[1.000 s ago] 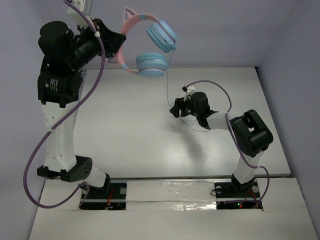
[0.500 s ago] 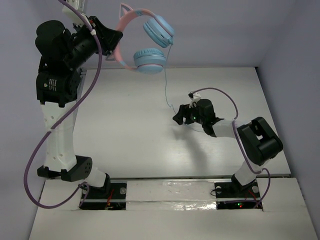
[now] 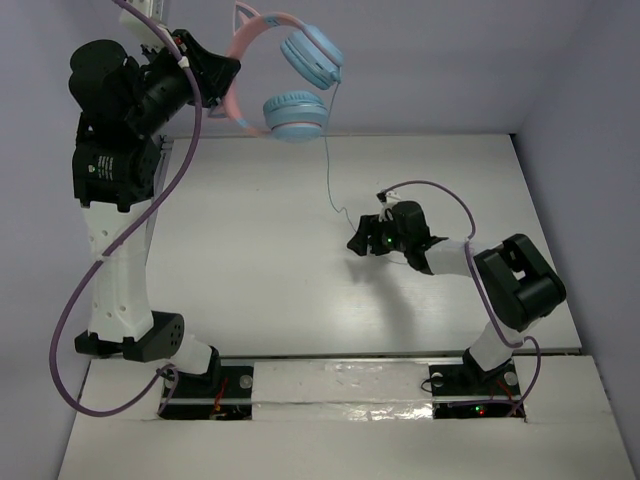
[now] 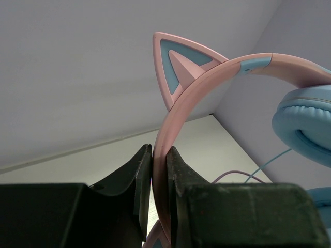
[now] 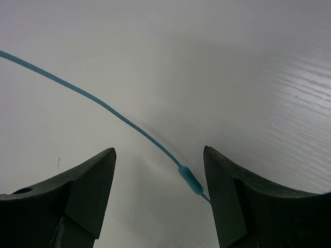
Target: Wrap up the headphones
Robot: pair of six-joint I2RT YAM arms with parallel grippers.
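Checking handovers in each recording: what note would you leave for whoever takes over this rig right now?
Left end effector: shut on the pink headband, holding the headphones up in the air.
Right end effector: open, low over the table, the cable running between its jaws, ungripped.
The cable hangs from an ear cup down to the table.
Done: headphones held up. Left: grip the cable and wind it; no wraps visible.
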